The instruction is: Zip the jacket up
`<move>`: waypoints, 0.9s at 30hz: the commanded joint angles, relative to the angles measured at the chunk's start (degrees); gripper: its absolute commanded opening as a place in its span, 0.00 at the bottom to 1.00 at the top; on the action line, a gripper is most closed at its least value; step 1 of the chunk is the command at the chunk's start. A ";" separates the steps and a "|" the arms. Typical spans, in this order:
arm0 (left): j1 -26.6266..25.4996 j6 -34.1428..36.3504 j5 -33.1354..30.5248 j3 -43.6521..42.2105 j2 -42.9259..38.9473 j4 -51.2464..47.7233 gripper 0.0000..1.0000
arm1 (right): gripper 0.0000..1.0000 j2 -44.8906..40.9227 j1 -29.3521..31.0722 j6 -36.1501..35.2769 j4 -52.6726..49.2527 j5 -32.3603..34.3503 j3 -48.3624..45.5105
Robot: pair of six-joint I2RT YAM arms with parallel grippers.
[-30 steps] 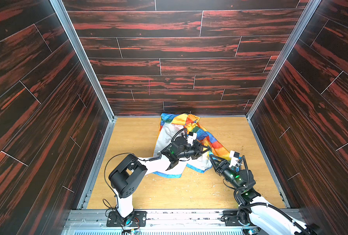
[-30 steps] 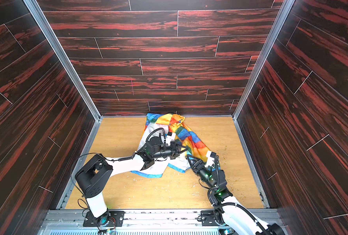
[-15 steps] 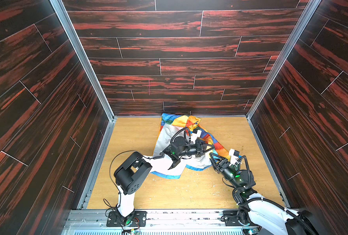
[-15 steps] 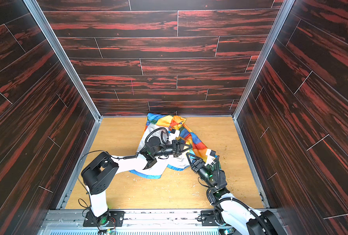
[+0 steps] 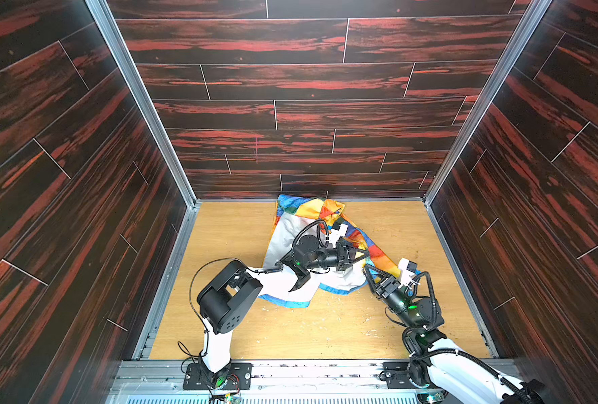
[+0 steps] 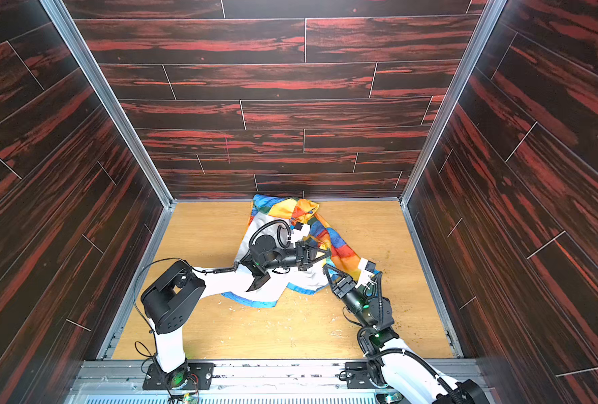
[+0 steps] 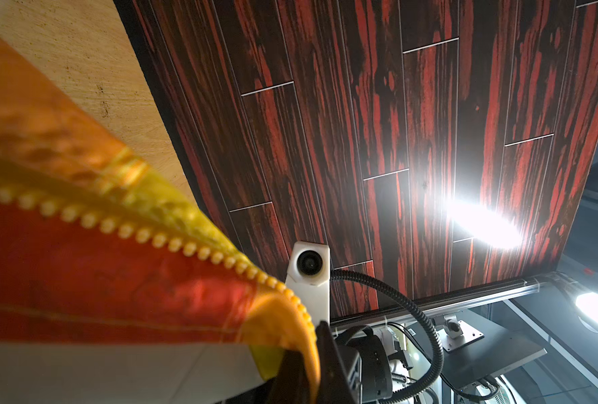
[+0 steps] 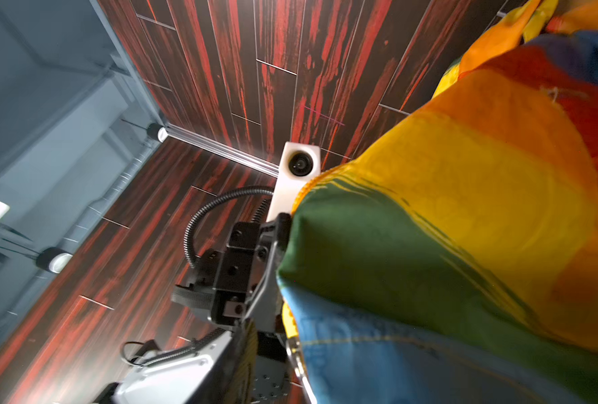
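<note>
The jacket lies crumpled at the back middle of the wooden floor, white lining up, rainbow side toward the right. My left gripper reaches across it and is shut on the yellow zipper edge. In the left wrist view the zipper teeth run down to that gripper. My right gripper sits just below and right of it at the blue hem corner, jaws apart. In the right wrist view blue and green cloth lies against that gripper and hides one finger.
Dark red plank walls close in the back and both sides. A metal rail carrying both arm bases runs along the front. White crumbs dot the floor near the hem. The left arm's elbow stands over the front left floor.
The left gripper has carried the zipper edge a little to the right. The right gripper has moved up toward the hem corner, and its jaws have narrowed.
</note>
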 commanded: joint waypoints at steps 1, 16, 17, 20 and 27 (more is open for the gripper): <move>-0.09 0.00 1.42 1.06 -2.86 2.26 0.00 | 0.43 0.44 0.20 -0.23 2.63 1.05 -0.24; -0.09 -0.04 1.42 0.54 -3.69 1.82 0.00 | 0.27 1.09 0.16 0.35 6.24 1.06 -1.25; -0.09 -0.10 1.42 0.59 -3.69 1.82 0.00 | 0.28 1.01 0.21 0.30 5.98 0.99 -1.25; -0.09 -0.09 1.45 0.68 -3.67 1.63 0.00 | 0.27 0.87 0.22 0.04 5.50 0.68 -1.30; -0.09 -0.24 1.44 0.28 -3.54 1.57 0.00 | 0.23 0.30 0.18 -0.68 4.05 0.53 -1.26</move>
